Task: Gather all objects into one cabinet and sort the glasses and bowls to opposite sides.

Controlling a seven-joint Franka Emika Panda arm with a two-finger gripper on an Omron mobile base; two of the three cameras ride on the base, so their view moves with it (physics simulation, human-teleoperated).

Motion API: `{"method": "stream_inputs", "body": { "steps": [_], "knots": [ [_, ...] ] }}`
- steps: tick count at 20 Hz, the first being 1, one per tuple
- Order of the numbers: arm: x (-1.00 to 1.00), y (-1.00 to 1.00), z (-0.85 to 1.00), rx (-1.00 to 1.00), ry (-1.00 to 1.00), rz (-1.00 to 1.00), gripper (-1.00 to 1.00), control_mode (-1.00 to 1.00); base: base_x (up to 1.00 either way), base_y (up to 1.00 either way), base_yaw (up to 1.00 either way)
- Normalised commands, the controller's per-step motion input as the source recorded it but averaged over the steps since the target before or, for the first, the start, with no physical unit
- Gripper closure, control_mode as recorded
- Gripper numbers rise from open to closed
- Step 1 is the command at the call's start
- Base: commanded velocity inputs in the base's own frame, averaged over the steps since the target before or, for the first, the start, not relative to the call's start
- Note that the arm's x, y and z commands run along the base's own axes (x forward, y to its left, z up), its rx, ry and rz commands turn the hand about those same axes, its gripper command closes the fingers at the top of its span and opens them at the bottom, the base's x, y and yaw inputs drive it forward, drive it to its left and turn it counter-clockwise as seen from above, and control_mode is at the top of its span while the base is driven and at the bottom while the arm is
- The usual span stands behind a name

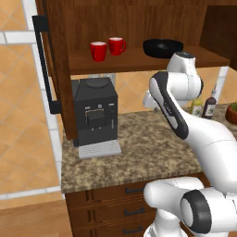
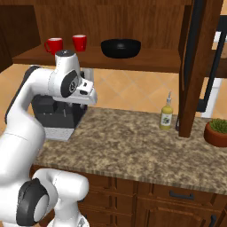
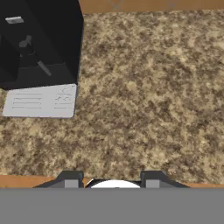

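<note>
Speckled granite counter lay directly beneath the gripper, whose fingers stood partly spread with nothing between them. Above it on the cabinet shelf sat two red mugs and the black bowl: glossy, rigid, probably slippery, best pinched at the rim.

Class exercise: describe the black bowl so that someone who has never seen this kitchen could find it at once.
Look at the open dark wooden wall cabinet above the speckled counter. On its shelf, right of two red mugs, sits the black bowl. It is the shelf's one wide, shallow, glossy black dish.
</note>
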Motion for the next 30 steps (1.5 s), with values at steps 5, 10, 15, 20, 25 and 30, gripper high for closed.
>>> {"method": "stream_inputs", "body": {
  "steps": [5, 10, 15, 20, 25, 30],
  "knots": [
    [0.00, -0.02, -0.06, 0.06, 0.00, 0.00, -1.00, -1.00, 0.00, 0.00, 0.00],
    [-0.25, -0.43, -0.20, 0.18, -0.17, 0.01, -1.00, -1.00, 0.00, 0.00, 0.00],
    [-0.81, -0.04, 0.31, 0.04, -0.60, 0.09, -1.00, -1.00, 0.00, 0.00, 0.00],
    [-0.85, 0.02, 0.63, -0.14, -0.44, 0.08, -1.00, -1.00, 0.00, 0.00, 0.00],
    [-0.35, 0.14, 0.13, -0.12, -0.13, 0.00, -1.00, -1.00, 0.00, 0.00, 0.00],
    [-0.17, 0.00, 0.24, 0.05, -0.08, -0.12, -1.00, -1.00, 0.00, 0.00, 0.00]
  ]
}}
